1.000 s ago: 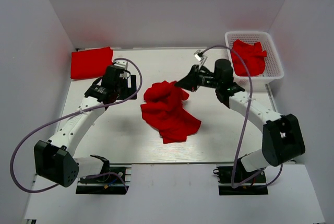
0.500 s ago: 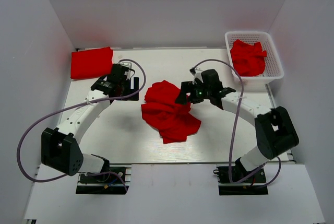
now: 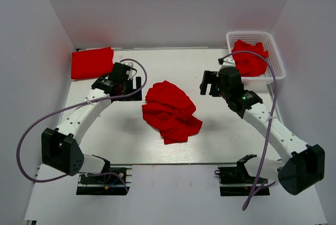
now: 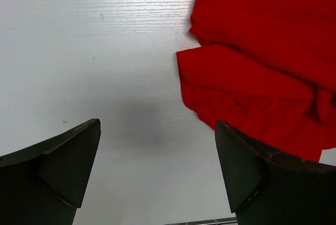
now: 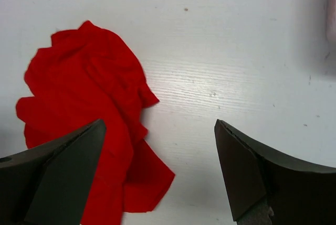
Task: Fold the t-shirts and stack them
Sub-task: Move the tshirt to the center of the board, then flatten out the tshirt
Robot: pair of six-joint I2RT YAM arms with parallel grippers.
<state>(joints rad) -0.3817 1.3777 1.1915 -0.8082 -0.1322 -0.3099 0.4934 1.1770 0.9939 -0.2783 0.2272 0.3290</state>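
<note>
T-shirt (image 3: pixel 170 110) sits crumpled on the table (image 3: pixel 220 141), left gripper (image 4: pixel 157 125) at ten o'clock, right gripper (image 5: pixel 160 122) at two, both jaws spread empty, so pinch opposite edges and pull flat.

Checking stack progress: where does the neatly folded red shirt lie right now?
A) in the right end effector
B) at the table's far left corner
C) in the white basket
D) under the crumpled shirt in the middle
B: the folded shirt lies flat at the far left corner of the table, with nothing holding it.
</note>
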